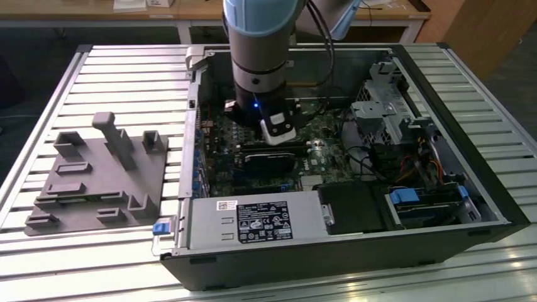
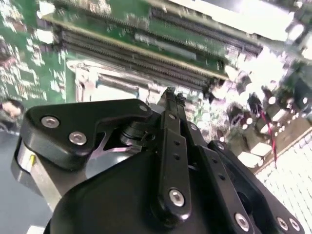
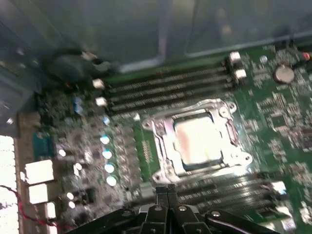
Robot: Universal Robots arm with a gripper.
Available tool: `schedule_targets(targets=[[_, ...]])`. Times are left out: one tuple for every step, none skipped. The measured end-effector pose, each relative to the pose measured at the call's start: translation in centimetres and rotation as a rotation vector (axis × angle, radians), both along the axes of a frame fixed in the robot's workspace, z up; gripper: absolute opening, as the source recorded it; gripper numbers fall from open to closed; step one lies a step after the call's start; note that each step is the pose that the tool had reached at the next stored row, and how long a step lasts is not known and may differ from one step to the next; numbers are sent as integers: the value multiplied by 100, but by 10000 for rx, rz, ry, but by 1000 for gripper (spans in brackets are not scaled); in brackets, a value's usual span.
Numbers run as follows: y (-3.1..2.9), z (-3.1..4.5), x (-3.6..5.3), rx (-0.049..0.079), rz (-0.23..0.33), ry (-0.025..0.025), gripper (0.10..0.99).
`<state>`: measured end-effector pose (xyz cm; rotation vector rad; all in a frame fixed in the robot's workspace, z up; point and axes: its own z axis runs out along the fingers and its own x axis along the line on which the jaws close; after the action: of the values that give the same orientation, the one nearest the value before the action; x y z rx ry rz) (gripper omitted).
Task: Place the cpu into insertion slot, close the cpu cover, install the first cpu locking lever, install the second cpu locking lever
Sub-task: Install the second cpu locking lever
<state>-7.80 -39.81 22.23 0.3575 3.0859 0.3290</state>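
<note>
In the first wrist view the cpu (image 3: 197, 141) lies flat in the insertion slot (image 3: 207, 169), its pale metallic top showing through the window of the cpu cover (image 3: 162, 139). The silvery cover lies down flat around the chip. My gripper (image 3: 166, 191) hovers just beside the socket's edge, its two black fingers pressed together with nothing between them. In the second wrist view the gripper (image 2: 170, 95) points at the silvery socket frame (image 2: 109, 80). The exterior view shows the gripper (image 1: 280, 135) lowered into the open computer case above the motherboard.
Long memory slots (image 3: 165, 90) run on both sides of the socket. A black fan card (image 1: 268, 160) sits just in front of the gripper, with the power supply (image 1: 251, 223), drive cage (image 1: 381, 104) and cables (image 1: 419, 167) around. A grey fixture tray (image 1: 97, 176) lies on the slatted table.
</note>
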Motion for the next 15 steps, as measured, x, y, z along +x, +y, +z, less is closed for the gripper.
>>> schedule_targets(targets=[[0, -1, 33, -28, -2, 4, 106], [0, -1, 70, -44, -1, 10, 106], [0, 0, 107, -58, -1, 17, 106], [0, 0, 149, -71, -2, 24, 106], [0, -1, 189, -76, -2, 33, 106], [0, 0, 232, -78, -1, 46, 106], [0, 0, 274, -79, -2, 60, 106], [0, 0, 315, -80, -2, 76, 106], [0, -1, 357, -79, -1, 91, 106], [0, -1, 397, -80, -2, 106, 106], [0, 0, 428, -82, -2, 120, 106], [6, -1, 439, -84, 0, 125, 106], [18, -2, 441, -86, -2, 125, 106], [37, -4, 442, -86, 2, 126, 106], [63, -7, 442, -85, 11, 125, 106]])
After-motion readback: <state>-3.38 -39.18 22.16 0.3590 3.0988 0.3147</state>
